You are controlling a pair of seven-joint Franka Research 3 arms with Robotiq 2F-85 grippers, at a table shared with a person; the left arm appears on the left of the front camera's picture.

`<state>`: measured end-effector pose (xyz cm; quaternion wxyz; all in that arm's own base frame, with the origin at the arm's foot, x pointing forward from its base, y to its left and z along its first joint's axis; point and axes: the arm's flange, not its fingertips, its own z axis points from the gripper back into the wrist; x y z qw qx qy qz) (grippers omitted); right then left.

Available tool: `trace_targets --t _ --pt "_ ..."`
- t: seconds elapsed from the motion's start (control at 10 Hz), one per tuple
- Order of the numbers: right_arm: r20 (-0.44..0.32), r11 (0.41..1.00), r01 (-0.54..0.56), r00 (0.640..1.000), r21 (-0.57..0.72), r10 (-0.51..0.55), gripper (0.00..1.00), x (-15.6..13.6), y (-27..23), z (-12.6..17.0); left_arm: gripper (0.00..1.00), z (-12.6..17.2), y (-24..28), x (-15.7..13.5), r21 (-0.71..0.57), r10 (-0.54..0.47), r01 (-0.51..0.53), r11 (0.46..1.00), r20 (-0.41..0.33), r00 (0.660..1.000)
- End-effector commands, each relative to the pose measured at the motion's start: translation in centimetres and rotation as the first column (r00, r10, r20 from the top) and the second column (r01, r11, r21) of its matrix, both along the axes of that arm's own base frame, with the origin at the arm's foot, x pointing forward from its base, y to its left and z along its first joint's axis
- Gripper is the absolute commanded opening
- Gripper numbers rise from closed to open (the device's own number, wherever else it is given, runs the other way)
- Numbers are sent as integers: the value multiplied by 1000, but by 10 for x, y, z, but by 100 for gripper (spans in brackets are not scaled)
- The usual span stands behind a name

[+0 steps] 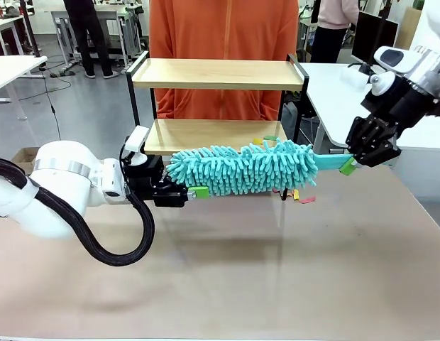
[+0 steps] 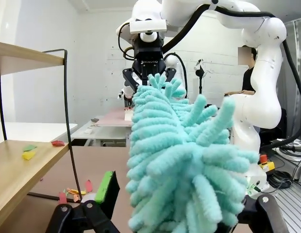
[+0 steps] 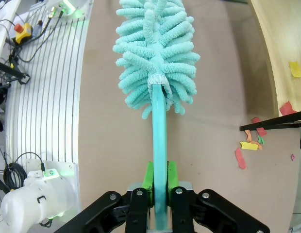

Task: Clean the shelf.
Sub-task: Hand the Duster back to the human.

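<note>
The shelf (image 1: 216, 73) stands at the table's far middle, with coloured paper scraps (image 1: 266, 140) on its lower board. A teal fluffy duster (image 1: 241, 169) hangs level in front of that lower board. My right gripper (image 1: 351, 165) is shut on the duster's handle (image 3: 159, 141), green pads (image 3: 148, 175) pressed on both sides. My left gripper (image 1: 183, 190) is open at the duster's free tip. In the left wrist view, the fluffy duster head (image 2: 184, 160) sits between its spread fingers (image 2: 104, 187), and the shelf's lower board (image 2: 14, 174) lies to the left.
More coloured scraps (image 1: 298, 197) lie on the brown table by the shelf's right front leg (image 3: 250, 145). A person in an orange top (image 1: 223, 28) stands just behind the shelf. White tables (image 1: 348, 99) flank the far side. The near half of the table (image 1: 277, 284) is bare.
</note>
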<state>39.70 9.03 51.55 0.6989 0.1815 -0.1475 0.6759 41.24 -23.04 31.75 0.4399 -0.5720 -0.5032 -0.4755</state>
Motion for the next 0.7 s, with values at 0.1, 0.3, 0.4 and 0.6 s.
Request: trace_targets --t 0.1,0.3,0.4,0.6 --pt "5 1000 19 1000 11 -19 13 0 2 3 100 8 4 -3 -23 10 -10 1000 20 1000" --pt "5 1000 19 1000 11 -19 13 0 2 3 100 12 10 -4 -17 17 -17 1000 24 1000" --pt "5 1000 19 1000 11 -19 13 0 2 3 100 15 12 -5 -15 28 -27 1000 30 999" --pt "5 1000 19 1000 11 -19 13 0 2 3 100 18 13 -6 -20 38 -37 999 32 999"
